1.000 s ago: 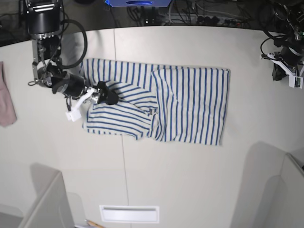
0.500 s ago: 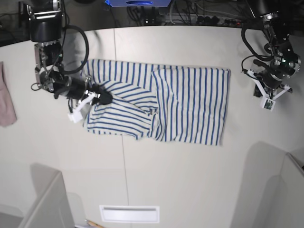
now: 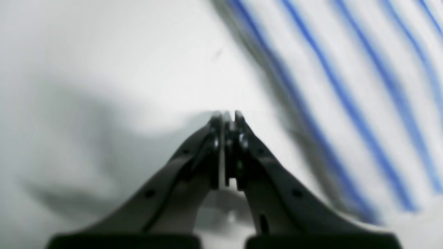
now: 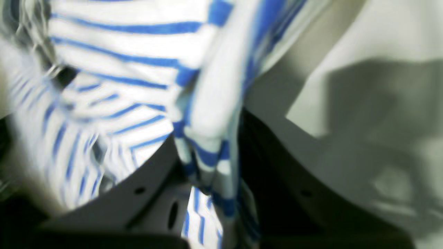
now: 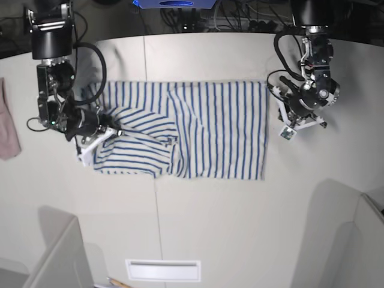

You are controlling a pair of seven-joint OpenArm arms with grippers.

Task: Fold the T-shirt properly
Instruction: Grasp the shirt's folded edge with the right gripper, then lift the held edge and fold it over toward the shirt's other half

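One pinch is all that's holding this: the right gripper (image 4: 207, 152) is clamped on a bunched fold of the T-shirt (image 5: 180, 129), which lies half-folded on the tabletop (image 5: 240, 228), and that wad looks thick enough to slip out if it pulls hard. The left gripper (image 3: 226, 117) is clenched on nothing, just beside the T-shirt's far edge, so I'd guess nothing pins that side and the whole shirt could drag along instead of folding.
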